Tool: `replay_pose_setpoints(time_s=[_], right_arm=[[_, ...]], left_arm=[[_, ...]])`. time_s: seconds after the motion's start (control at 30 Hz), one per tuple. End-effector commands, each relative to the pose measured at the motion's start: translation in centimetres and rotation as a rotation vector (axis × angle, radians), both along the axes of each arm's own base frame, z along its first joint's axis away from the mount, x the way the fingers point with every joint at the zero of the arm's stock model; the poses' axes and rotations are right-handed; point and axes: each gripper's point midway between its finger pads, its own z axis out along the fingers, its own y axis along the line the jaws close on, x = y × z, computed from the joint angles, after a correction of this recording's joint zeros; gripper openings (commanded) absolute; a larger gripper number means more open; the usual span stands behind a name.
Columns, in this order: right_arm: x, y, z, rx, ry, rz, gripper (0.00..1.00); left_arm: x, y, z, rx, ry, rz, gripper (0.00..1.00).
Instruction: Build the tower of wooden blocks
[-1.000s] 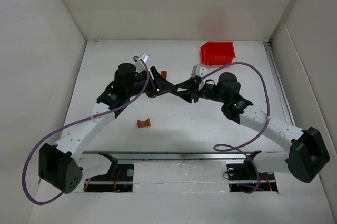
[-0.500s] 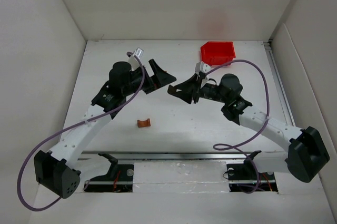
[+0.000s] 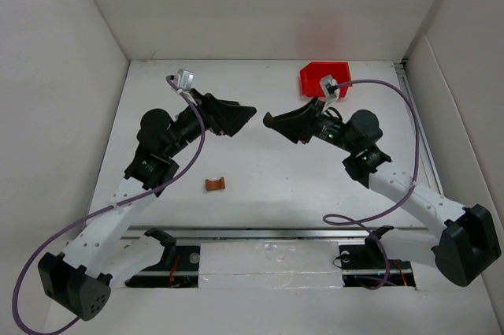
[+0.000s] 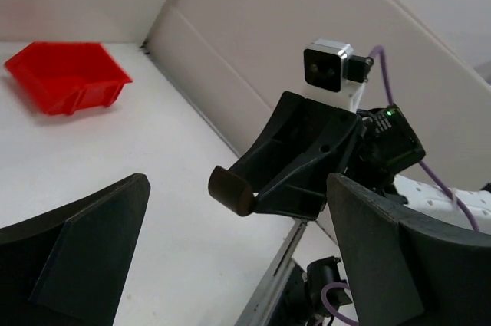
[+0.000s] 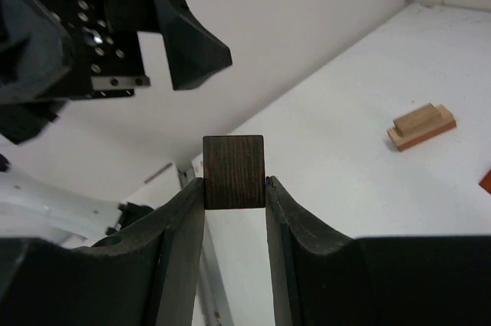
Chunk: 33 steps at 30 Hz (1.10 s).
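Observation:
My right gripper (image 5: 234, 185) is shut on a dark brown wood block (image 5: 234, 159), which sticks out past its fingertips above the table. In the left wrist view the same block (image 4: 232, 191) shows at the tip of the right gripper, ahead of my left fingers (image 4: 84, 253). My left gripper (image 3: 241, 117) is open and holds nothing, a short gap away from the right gripper (image 3: 271, 121). The tower (image 5: 420, 126), two stacked tan blocks, stands on the table in the right wrist view and is hidden in the top view. A reddish-brown arch block (image 3: 215, 184) lies near the front left.
A red bin (image 3: 324, 79) stands at the back right of the table, also seen as the red bin (image 4: 65, 77) in the left wrist view. White walls enclose the table (image 3: 260, 193) on three sides. A metal rail (image 3: 268, 232) runs along the front edge.
The two grippers were joined at the table's middle. The left gripper opened, let go of the dark block and drew back left; the right arm pulled back right with the block.

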Motion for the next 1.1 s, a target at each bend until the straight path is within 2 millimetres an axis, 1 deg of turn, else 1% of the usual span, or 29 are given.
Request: replay_pose_setpoints(time_s=[0.0, 0.03, 0.07, 0.13, 0.17, 0.2, 0.27, 0.3, 0.37, 0.4, 0.47, 0.5, 0.57, 0.6, 0.7, 0.73, 0.77, 0.83, 0.87, 0.9, 0.93, 0.97, 1.03, 1.07], right_arm=[[-2.6, -1.7, 6.1, 0.221, -0.05, 0.059, 0.0], [-3.2, -1.9, 6.7, 0.243, -0.078, 0.071, 0.0], [-3.6, -2.2, 7.0, 0.265, -0.095, 0.075, 0.0], [-4.4, -2.9, 8.7, 0.317, -0.13, 0.07, 0.0], [-4.6, -3.1, 9.0, 0.327, -0.14, 0.07, 0.0], [-4.8, -3.4, 9.7, 0.343, -0.166, 0.062, 0.0], [-4.7, -3.6, 10.4, 0.367, -0.179, 0.049, 0.0], [-5.2, -3.7, 11.2, 0.394, -0.187, 0.075, 0.0], [-5.2, -3.5, 11.4, 0.414, -0.194, 0.1, 0.0], [-5.4, -3.7, 12.1, 0.45, -0.186, 0.112, 0.0], [-5.4, -3.5, 12.4, 0.472, -0.168, 0.112, 0.0], [-4.9, -3.6, 12.5, 0.478, -0.157, 0.088, 0.0], [-5.5, -3.2, 13.3, 0.487, -0.175, 0.099, 0.0], [-5.4, -3.3, 13.6, 0.495, -0.183, 0.091, 0.0], [-5.8, -2.7, 14.6, 0.501, -0.2, 0.106, 0.0], [-5.7, -2.7, 14.8, 0.503, -0.204, 0.108, 0.0], [-6.2, -2.1, 15.4, 0.508, -0.212, 0.127, 0.0], [-6.1, -2.1, 15.4, 0.509, -0.218, 0.123, 0.0], [-6.3, -1.9, 15.5, 0.512, -0.221, 0.126, 0.0], [-5.9, -1.7, 15.3, 0.508, -0.212, 0.122, 0.0], [-6.0, -1.4, 15.1, 0.504, -0.21, 0.13, 0.0], [-6.1, -1.4, 15.3, 0.508, -0.209, 0.138, 0.0], [-6.0, -0.9, 15.0, 0.509, -0.204, 0.15, 0.0], [-6.4, -0.8, 15.2, 0.518, -0.202, 0.163, 0.0]], left_arm=[[-2.2, -1.1, 4.0, -0.077, -0.201, -0.13, 0.99], [-2.9, -1.4, 3.9, -0.085, -0.205, -0.176, 0.99], [-3.2, -1.5, 4.3, -0.112, -0.221, -0.188, 0.99], [-3.9, -1.5, 4.7, -0.154, -0.205, -0.226, 0.98], [-4.3, -1.6, 4.5, -0.168, -0.198, -0.244, 0.98], [-5.0, -1.5, 5.5, -0.195, -0.238, -0.268, 0.96], [-6.2, -1.6, 6.0, -0.234, -0.238, -0.329, 0.92], [-6.7, -1.4, 6.8, -0.256, -0.275, -0.342, 0.88], [-7.6, -1.3, 7.7, -0.272, -0.304, -0.377, 0.84], [-7.7, -1.4, 7.8, -0.272, -0.307, -0.383, 0.79], [-8.1, -1.4, 8.2, -0.267, -0.333, -0.397, 0.76], [-8.2, -1.3, 8.2, -0.267, -0.334, -0.399, 0.73], [-8.4, -1.3, 8.3, -0.259, -0.356, -0.402, 0.63], [-8.4, -1.3, 8.3, -0.256, -0.357, -0.403, 0.57], [-8.0, -1.6, 7.8, -0.242, -0.344, -0.404, 0.52], [-8.0, -1.6, 7.7, -0.242, -0.341, -0.406, 0.52], [-7.8, -1.7, 7.3, -0.241, -0.332, -0.401, 0.52], [-7.8, -1.6, 7.2, -0.245, -0.329, -0.395, 0.52], [-7.7, -1.6, 7.2, -0.243, -0.329, -0.392, 0.52], [-7.6, -1.6, 7.2, -0.24, -0.33, -0.385, 0.52], [-7.7, -1.5, 7.3, -0.239, -0.337, -0.382, 0.53], [-7.7, -1.5, 7.2, -0.236, -0.338, -0.38, 0.55], [-7.9, -1.4, 7.4, -0.228, -0.356, -0.379, 0.57], [-8.0, -1.4, 7.5, -0.224, -0.364, -0.387, 0.6]])
